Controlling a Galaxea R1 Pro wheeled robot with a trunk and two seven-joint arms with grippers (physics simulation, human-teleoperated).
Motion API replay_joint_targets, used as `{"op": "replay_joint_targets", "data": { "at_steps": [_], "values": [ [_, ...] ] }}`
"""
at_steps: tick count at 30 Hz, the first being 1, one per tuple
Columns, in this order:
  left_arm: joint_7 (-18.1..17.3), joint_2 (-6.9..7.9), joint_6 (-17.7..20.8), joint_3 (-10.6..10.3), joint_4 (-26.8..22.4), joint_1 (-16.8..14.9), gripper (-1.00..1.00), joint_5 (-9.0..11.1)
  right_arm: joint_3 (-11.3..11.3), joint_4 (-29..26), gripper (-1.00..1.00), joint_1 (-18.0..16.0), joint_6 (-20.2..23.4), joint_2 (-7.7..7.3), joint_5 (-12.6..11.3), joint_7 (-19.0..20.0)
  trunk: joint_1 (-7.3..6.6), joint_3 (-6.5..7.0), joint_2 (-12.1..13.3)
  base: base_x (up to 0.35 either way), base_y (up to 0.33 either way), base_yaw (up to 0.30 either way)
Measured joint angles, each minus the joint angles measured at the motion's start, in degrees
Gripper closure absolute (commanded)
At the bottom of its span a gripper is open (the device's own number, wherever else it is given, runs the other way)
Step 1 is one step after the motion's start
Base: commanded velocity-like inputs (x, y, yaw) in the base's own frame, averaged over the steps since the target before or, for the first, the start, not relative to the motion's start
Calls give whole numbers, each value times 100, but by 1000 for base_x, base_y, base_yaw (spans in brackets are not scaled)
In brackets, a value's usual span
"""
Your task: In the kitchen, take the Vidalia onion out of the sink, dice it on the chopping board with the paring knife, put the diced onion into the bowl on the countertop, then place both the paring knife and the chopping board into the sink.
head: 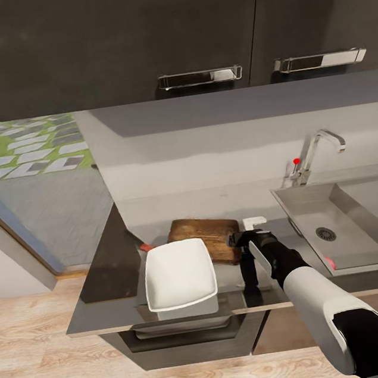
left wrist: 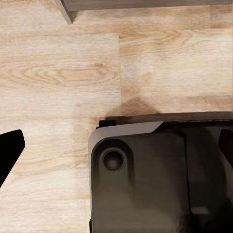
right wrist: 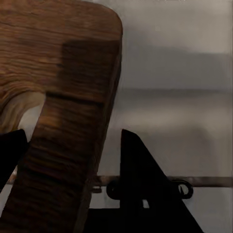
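On the grey surface (head: 104, 273), just behind the bowl, I see the chopping board (head: 210, 234) lying flat, its near edge partly covered by the bowl's far rim and its right end hidden behind my right pincer (head: 244, 240). From the right wrist camera the board (right wrist: 63, 97) looms large and is cut off at the frame edge; its slot handle shows as a pale gap, and the strip of wood beside that slot sits between my two dark fingers (right wrist: 141, 184). So the right pincer is spread around the board's handle end; I cannot tell whether the pads actually touch the wood.

The white bowl (head: 179, 274) stands at the surface's near edge, left of my right arm. I see nothing inside it. A small red thing (head: 145, 247) peeks out just beyond its far left corner, too hidden to name. A small white block (head: 254, 222) sits just past the pincer.

To the right lies the sink (head: 338, 222), its basin cut off by the frame, with the drain (head: 326, 233) and the tap (head: 316, 153) with its red knob in view. I cannot make out the onion or the knife.

My left wrist camera looks down at the pale wood floor (left wrist: 58, 73) and a dark part of the robot (left wrist: 160, 179); both black fingertips show, wide apart, so that pincer is open.
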Motion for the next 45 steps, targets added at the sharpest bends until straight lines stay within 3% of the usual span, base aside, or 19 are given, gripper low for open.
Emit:
{"op": "replay_joint_targets", "data": {
  "at_steps": [26,33,45],
  "values": [
    [-2,0,1,0,-1,-1,-100,0,-26,-12,100,2,37,-3,41,1,0,201,2,3,0,0],
    [0,0,2,0,0,-1,-100,0,-24,-11,100,3,36,-3,29,-6,-2,201,1,241,0,0],
    [0,0,2,0,2,-2,-100,0,-24,-12,100,3,36,-3,26,-4,1,202,2,23,-3,0]
  ]
}}
